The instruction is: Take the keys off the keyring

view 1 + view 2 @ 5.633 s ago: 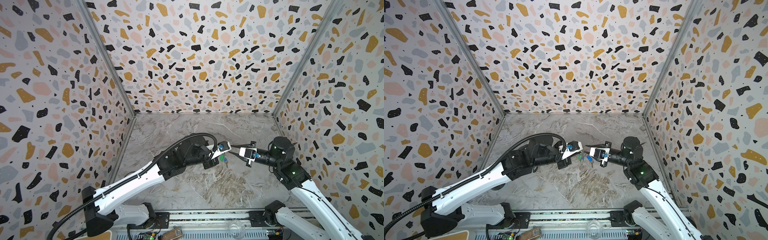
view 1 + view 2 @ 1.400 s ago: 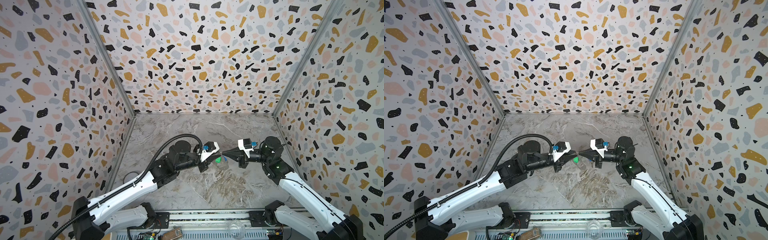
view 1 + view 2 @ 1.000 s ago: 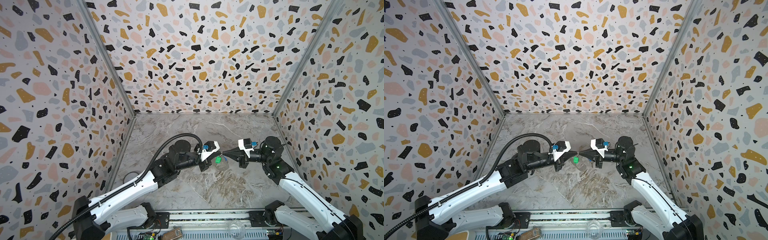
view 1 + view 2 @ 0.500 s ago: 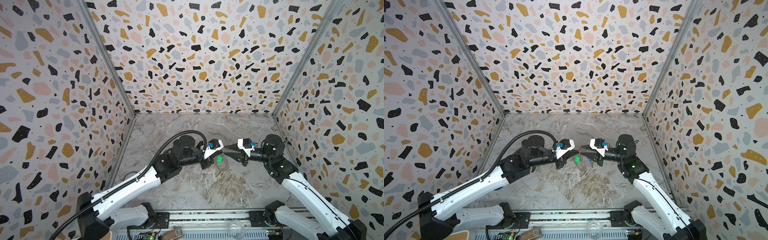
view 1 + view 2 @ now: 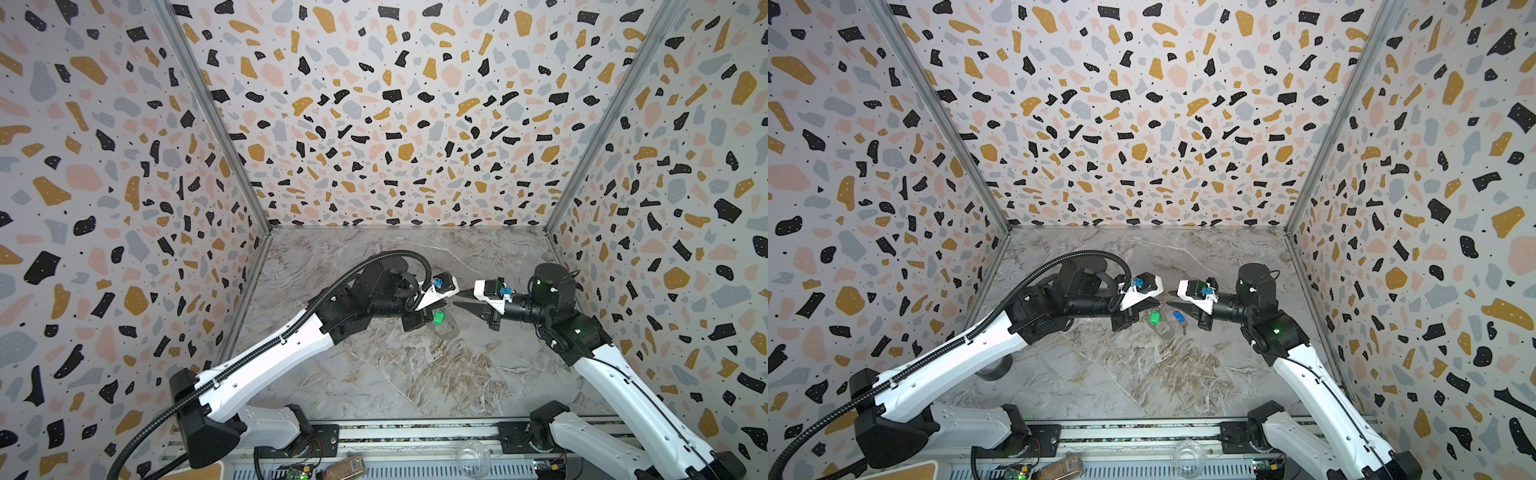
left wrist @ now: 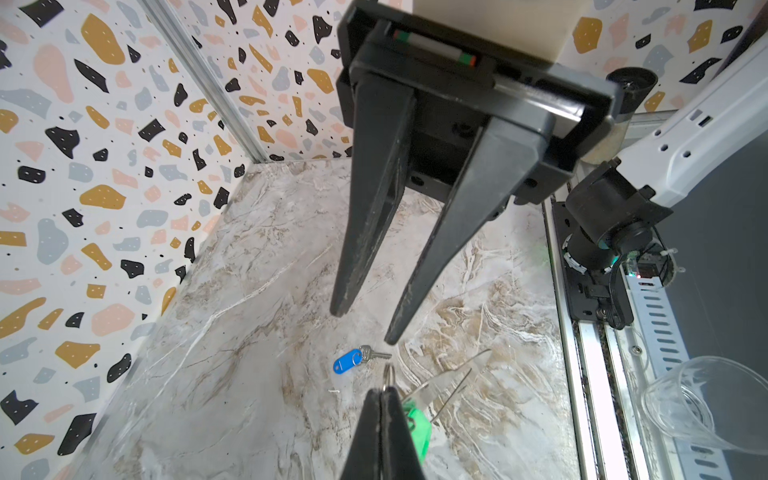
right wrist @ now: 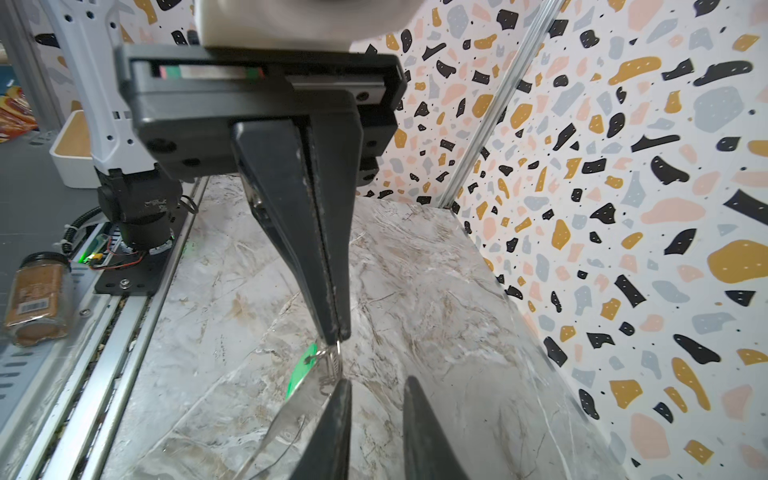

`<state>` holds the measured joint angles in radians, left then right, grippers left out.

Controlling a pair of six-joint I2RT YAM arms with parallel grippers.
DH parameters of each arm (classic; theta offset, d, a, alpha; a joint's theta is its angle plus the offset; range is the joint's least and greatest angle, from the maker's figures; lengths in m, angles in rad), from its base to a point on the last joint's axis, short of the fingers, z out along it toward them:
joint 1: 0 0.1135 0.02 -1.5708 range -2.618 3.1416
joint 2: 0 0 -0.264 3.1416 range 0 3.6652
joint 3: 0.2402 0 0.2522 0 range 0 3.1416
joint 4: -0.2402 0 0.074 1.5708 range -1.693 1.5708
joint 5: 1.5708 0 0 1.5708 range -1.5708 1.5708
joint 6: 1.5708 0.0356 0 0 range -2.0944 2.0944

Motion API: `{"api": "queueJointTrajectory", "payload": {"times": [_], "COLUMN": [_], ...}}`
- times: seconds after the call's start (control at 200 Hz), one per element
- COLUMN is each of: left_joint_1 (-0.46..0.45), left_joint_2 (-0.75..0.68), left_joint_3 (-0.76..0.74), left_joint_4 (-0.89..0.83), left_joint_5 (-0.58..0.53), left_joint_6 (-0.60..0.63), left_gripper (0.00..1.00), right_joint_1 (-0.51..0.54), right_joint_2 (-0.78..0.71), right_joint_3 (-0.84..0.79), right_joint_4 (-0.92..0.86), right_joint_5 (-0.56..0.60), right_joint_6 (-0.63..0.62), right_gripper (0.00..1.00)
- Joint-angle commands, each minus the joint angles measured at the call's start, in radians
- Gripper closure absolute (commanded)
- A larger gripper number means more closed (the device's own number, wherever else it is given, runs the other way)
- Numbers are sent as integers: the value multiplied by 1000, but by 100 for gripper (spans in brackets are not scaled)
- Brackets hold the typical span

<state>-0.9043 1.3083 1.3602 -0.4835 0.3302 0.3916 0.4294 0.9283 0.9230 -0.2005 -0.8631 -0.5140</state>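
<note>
My left gripper (image 6: 384, 390) is shut on the small metal ring (image 6: 387, 376) of the keyring, above the floor. From the ring hang the green-tagged key (image 5: 1155, 318) and the pale strap (image 6: 449, 378). The blue-tagged key (image 5: 1178, 316) lies loose on the marble floor, apart from the ring, also in the left wrist view (image 6: 349, 360). My right gripper (image 7: 376, 384) faces the left gripper (image 7: 336, 336) tip to tip. It is open with nothing between its fingers, just beside the ring (image 7: 332, 361). In the top left view the pale strap hides the blue tag.
Patterned walls (image 5: 399, 124) close in the floor on three sides. A metal rail (image 5: 415, 432) runs along the front edge. A clear plastic cup (image 6: 706, 403) lies by the rail, and a jar of brown spice (image 7: 35, 299) lies outside it.
The right gripper, shut at the ring a second ago, now stands open. The blue-tagged key has come off and lies on the floor. The left gripper still holds the ring.
</note>
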Motion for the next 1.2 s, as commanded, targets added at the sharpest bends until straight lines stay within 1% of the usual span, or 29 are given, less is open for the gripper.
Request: {"api": "queueJointTrajectory", "payload": {"times": [0.0, 0.135, 0.446, 0.626, 0.881, 1.197], "left_joint_1": [0, -1, -3, -4, -4, -9], "left_joint_2": [2, 0, 1, -5, -17, -19], "left_joint_3": [43, 47, 46, 35, 18, 10], "left_joint_4": [-40, -40, -33, -14, 7, 7], "left_joint_5": [-8, -7, 2, 1, 5, 9], "left_joint_6": [28, 30, 32, 32, 36, 42], "left_gripper": [100, 100, 100, 100, 100, 100], "right_joint_1": [-3, -4, 0, 6, 6, 10], "right_joint_2": [12, 26, 52, 72, 78, 86], "right_joint_3": [35, 27, 14, 15, -9, -14], "right_joint_4": [-56, -43, 4, -9, 32, 60], "right_joint_5": [-66, -106, -154, -166, -187, -201], "right_joint_6": [1, 24, 79, 89, 128, 153], "right_gripper": [78, 79, 82, 82, 82, 90]}}
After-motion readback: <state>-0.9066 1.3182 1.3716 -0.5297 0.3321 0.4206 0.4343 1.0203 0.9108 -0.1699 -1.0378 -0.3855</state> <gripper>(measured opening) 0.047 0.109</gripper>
